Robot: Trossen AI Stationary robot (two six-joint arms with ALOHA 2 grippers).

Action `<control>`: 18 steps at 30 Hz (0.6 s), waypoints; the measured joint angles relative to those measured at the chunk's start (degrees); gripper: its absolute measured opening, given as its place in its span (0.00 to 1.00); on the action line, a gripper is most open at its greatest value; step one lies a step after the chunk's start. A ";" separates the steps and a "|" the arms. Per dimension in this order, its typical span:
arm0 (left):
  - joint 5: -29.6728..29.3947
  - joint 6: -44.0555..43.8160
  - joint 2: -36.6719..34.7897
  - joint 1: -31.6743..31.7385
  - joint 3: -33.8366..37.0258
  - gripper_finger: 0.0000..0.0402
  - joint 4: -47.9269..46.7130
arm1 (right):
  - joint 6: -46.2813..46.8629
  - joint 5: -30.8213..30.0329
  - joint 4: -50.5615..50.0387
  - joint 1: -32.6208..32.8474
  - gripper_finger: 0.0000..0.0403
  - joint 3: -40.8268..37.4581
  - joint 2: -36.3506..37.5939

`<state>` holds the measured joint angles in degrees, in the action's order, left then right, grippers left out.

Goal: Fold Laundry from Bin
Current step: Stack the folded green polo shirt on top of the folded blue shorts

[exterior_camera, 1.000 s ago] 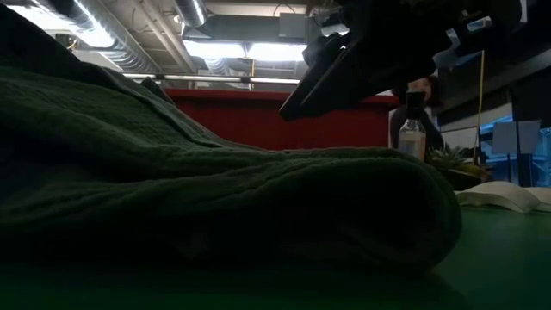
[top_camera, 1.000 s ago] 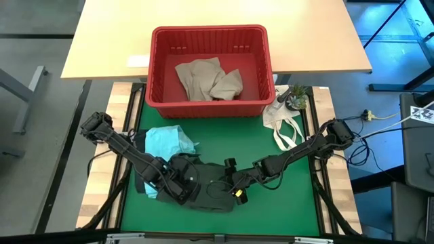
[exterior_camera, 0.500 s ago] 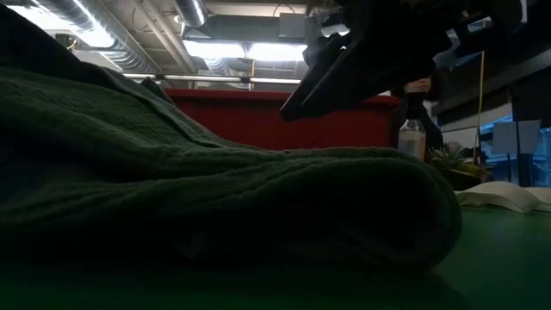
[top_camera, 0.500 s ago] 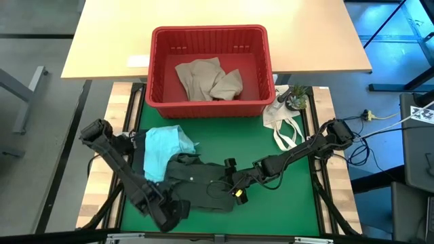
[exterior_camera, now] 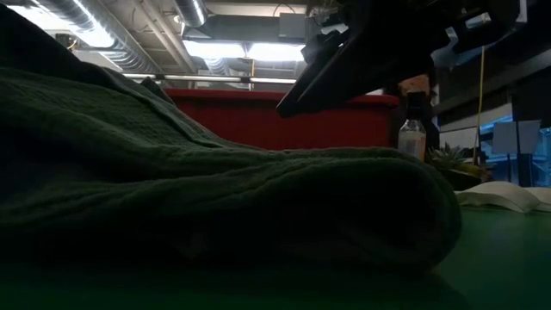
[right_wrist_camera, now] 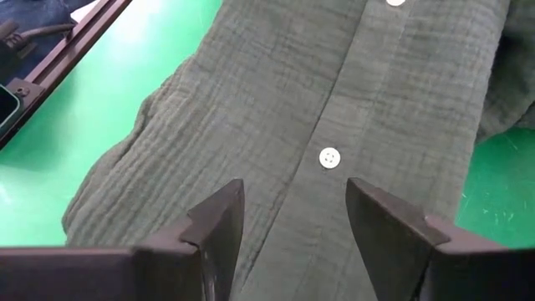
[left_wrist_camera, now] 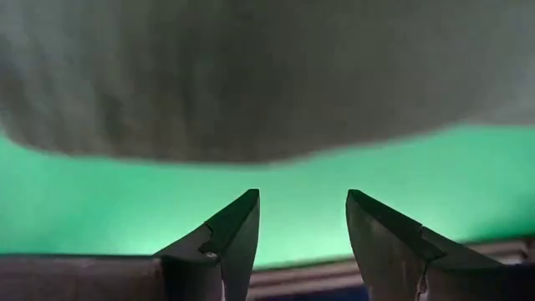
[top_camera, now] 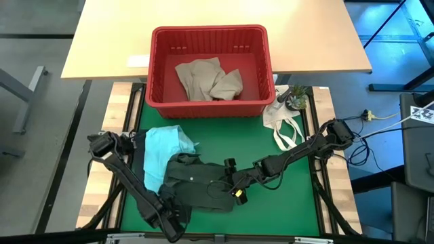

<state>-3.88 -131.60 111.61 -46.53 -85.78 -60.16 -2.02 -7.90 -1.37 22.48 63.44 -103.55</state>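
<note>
A dark olive green shirt (top_camera: pixel 200 188) with a button placket (right_wrist_camera: pixel 330 157) lies crumpled on the green mat (top_camera: pixel 271 210). Its far left edge touches a light teal garment (top_camera: pixel 161 148). A beige-tan garment (top_camera: pixel 207 80) rests on the floor of the red bin (top_camera: pixel 210 35) at the far side. My left gripper (left_wrist_camera: pixel 301 196) points down, open, over bare mat just off the shirt's near left edge (left_wrist_camera: pixel 251 155), at the table's near left (top_camera: pixel 175 222). My right gripper (right_wrist_camera: pixel 294 184) hovers open over the shirt's right part (top_camera: pixel 230 181), slanting down, clear of the cloth.
A white cloth bag with loop handles (top_camera: pixel 281 125) lies at the mat's far right, beside a small potted plant (top_camera: pixel 296 99) and a bottle (exterior_camera: pixel 413 129). A wooden table (top_camera: pixel 319 41) stands behind the bin. Bare mat shows at the near right.
My left gripper has swung from over the shirt's left part toward the table's near edge and gone down, rolling about its own axis; it stays open. The shirt's left part, earlier under the arm, now shows. My right arm has kept still.
</note>
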 joint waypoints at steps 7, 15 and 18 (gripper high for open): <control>-4.72 0.18 0.15 -0.36 0.00 0.43 -8.04 | 0.00 0.00 -0.02 0.00 0.52 0.00 0.00; -10.99 1.61 0.15 -1.41 0.00 0.43 -6.07 | 0.02 0.00 -0.02 0.00 0.52 0.00 0.00; -12.47 1.62 0.15 -2.08 0.00 0.43 -5.11 | 0.02 0.00 -0.03 0.00 0.52 0.00 0.00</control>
<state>-16.36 -129.97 111.77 -48.61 -85.78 -65.27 -2.00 -7.90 -1.40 22.48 63.44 -103.55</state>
